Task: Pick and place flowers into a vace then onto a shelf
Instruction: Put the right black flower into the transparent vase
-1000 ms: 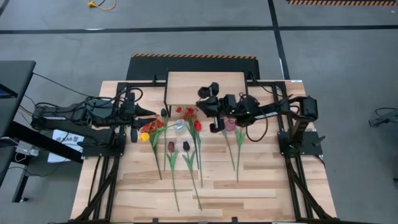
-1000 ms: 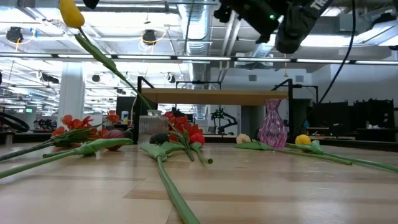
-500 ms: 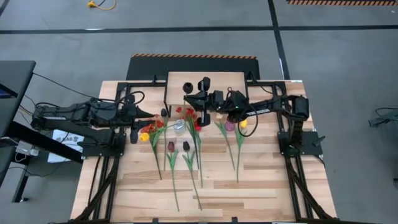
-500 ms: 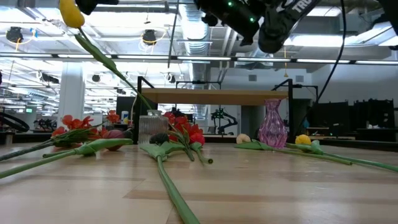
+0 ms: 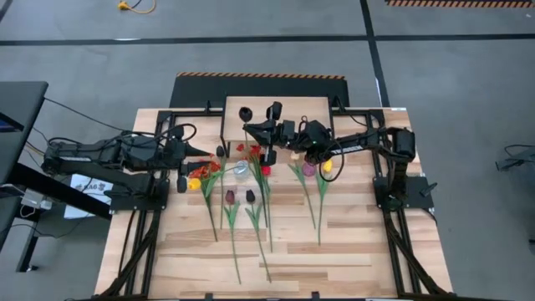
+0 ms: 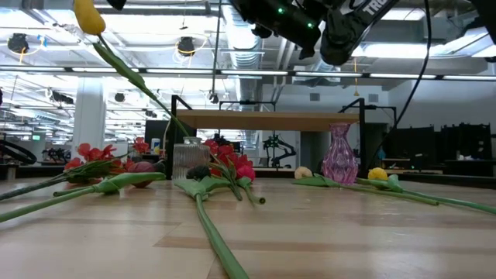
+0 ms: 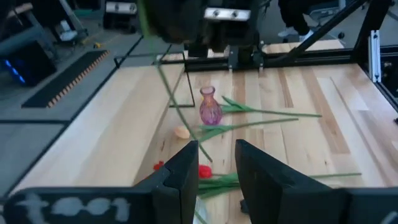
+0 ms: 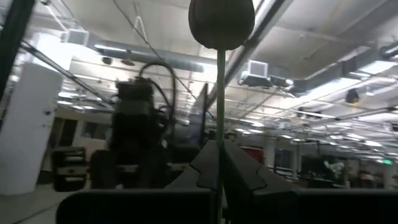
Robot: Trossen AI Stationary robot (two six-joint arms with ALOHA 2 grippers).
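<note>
Since prev frame R arm swung further toward table centre, now w/ wrist just in front of the shelf (image 5: 309,107). Right gripper (image 8: 219,155) fingers clamped on stem of a dark tulip (image 8: 221,22), bud up, stem upright. Clear vase (image 6: 186,159) sits below, purple vase (image 6: 339,155) beside it; other flowers lie on the table (image 5: 351,242). Left gripper (image 7: 217,155) waits at the left, fingers apart. We'd keep the stem vertical, centre its end over a vase mouth, lower slowly, and release only once it's inside.
</note>
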